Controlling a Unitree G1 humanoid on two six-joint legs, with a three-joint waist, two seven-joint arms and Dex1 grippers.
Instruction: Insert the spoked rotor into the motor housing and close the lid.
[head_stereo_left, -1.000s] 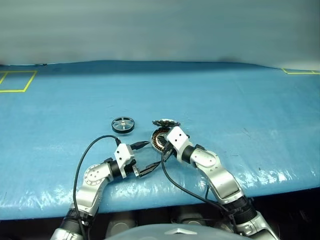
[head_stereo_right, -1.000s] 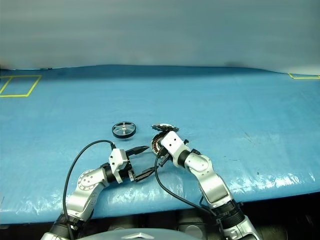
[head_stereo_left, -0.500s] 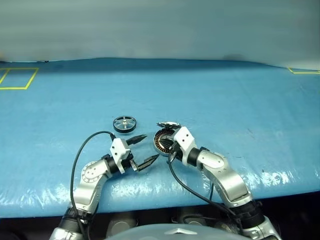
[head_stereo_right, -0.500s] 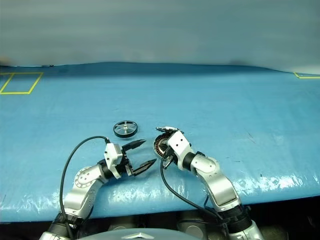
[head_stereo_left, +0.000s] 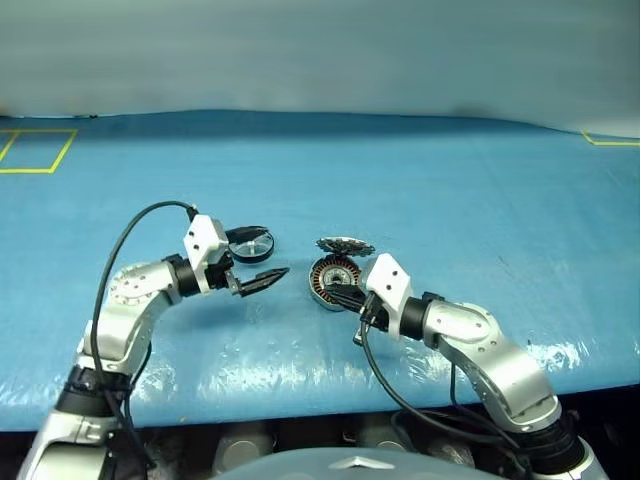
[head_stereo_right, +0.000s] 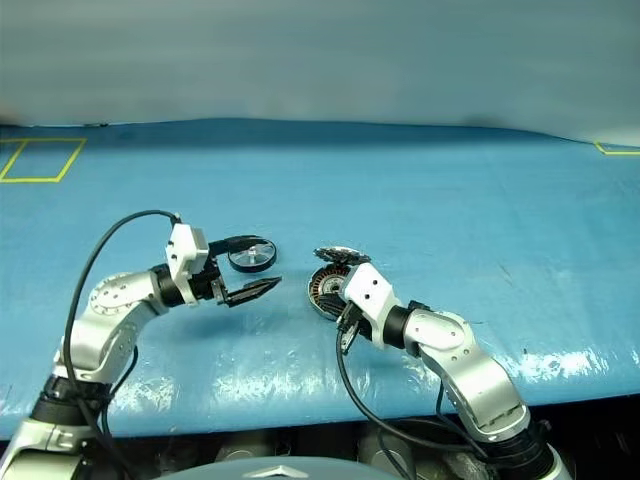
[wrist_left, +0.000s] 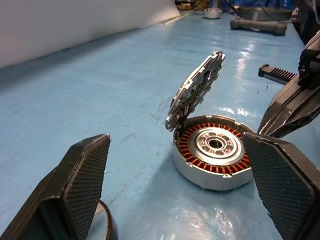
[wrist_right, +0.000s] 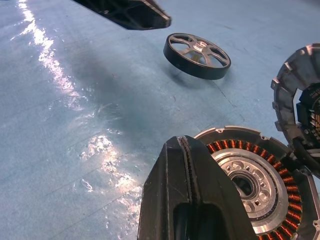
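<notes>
Since a second ago, both arms have been raised off the blue worktop (head_stereo_left: 480, 200). Spread wide, the left tool (head_stereo_left: 252, 268) is poised by the spoked rotor (head_stereo_left: 249, 244) for a pick-up. Pinched shut and empty, the right tool (wrist_right: 192, 195) hovers by the motor housing (head_stereo_left: 333, 276), whose lid (head_stereo_left: 345, 245) is propped open to admit it.

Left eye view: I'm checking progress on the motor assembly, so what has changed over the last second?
The left end effector, open, rose and swung out toward the dark spoked rotor. The right end effector, shut, drew back from the copper-wound silver housing. Rotor, housing and propped-up ribbed lid stayed put.
</notes>
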